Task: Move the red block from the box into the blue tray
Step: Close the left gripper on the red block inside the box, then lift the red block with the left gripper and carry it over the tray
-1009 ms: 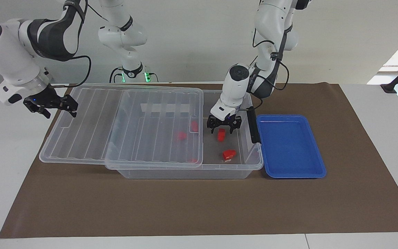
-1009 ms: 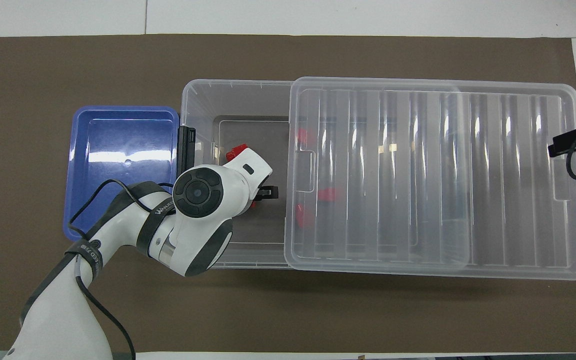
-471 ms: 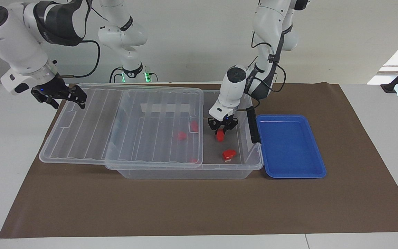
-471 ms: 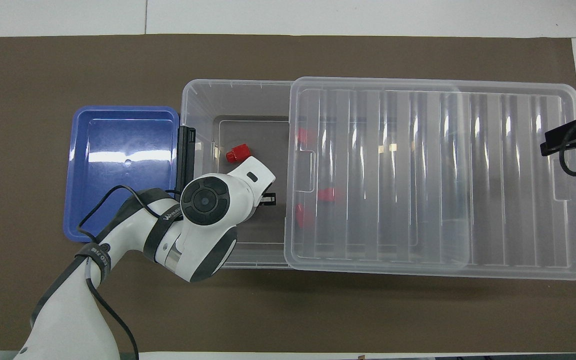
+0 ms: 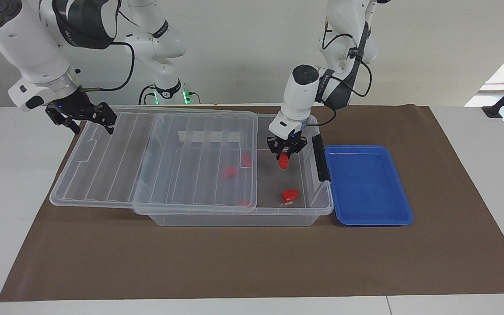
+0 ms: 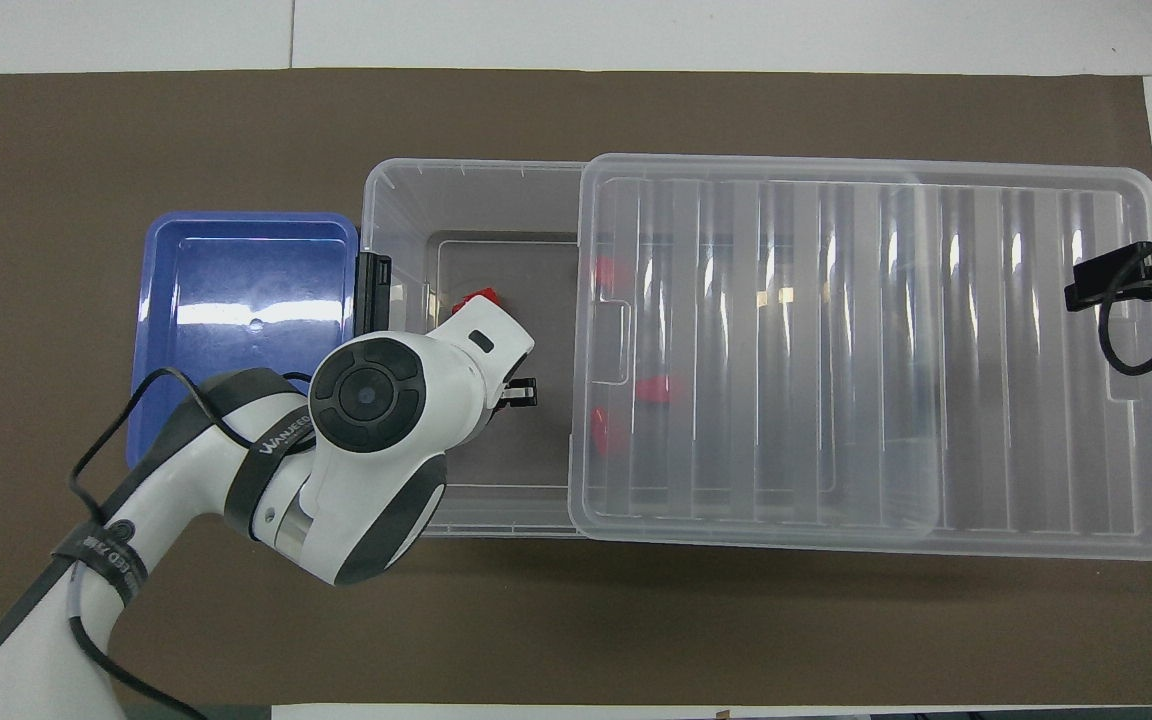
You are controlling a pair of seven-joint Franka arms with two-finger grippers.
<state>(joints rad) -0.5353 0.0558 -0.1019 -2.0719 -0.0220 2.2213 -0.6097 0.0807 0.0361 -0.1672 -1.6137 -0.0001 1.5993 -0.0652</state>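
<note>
You see the left end effector (image 5: pixel 284 154) closed on the red block (image 5: pixel 283 162), lifted over the open end of the box (image 5: pixel 317 209). The tray (image 5: pixel 368 218) lies at three o'clock in the facing view. The block hangs upright, small, bright red. The right end effector (image 5: pixel 86 117) waits open over the lid (image 5: pixel 103 175).

- the box (image 5: pixel 234 214) is open only at the left arm's end; its lid (image 5: pixel 155 157) covers the rest.
- the left hand (image 5: pixel 285 151), closed on the red block (image 5: pixel 283 162), fills part of that opening.
- the black clip handle (image 5: pixel 319 158) and the box wall stand between the opening and the blue tray (image 5: pixel 368 183).
- the right hand (image 5: pixel 86 117), fingers apart, hangs over the lid's end.
</note>
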